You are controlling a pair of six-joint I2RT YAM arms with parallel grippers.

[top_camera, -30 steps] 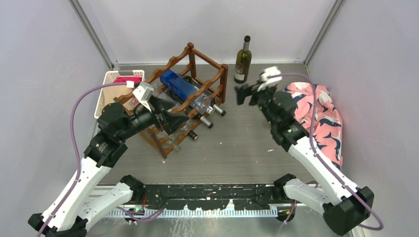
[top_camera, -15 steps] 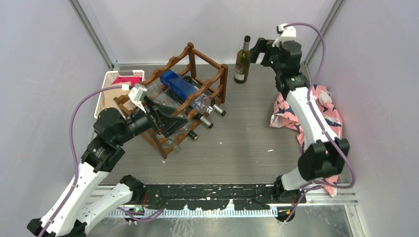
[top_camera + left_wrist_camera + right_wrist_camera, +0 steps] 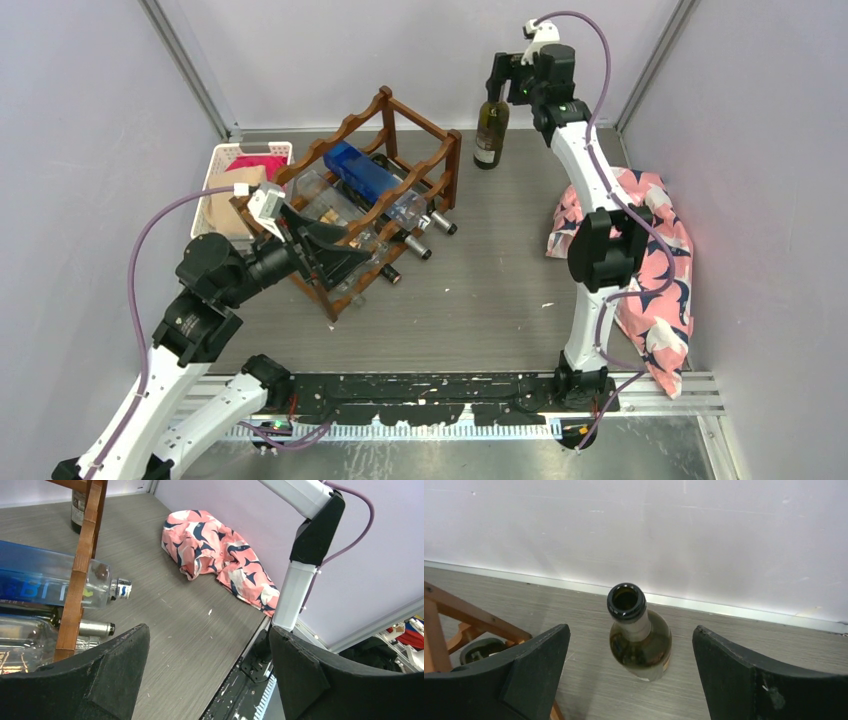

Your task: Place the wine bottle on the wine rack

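The dark green wine bottle (image 3: 490, 130) stands upright at the back of the table, right of the wine rack (image 3: 420, 118). My right gripper (image 3: 497, 75) hovers over its neck, open. In the right wrist view the bottle's open mouth and shoulder (image 3: 640, 640) lie between the spread fingers, untouched, and a corner of the rack (image 3: 459, 612) shows at the left. My left gripper (image 3: 345, 250) is open and empty at the rack's near front side. The left wrist view shows a rack bar at the left and bare table between the fingers (image 3: 115, 665).
The rack holds a blue bottle (image 3: 365, 175) and clear bottles lying with necks toward the table's middle. A white basket (image 3: 225, 165) sits left of the rack. A pink patterned cloth (image 3: 650, 230) lies along the right wall. The back wall is close behind the wine bottle.
My right arm swung from mid-table up to the back, bringing its open gripper over the bottle's neck. My left arm drew back slightly toward the near left, still open.
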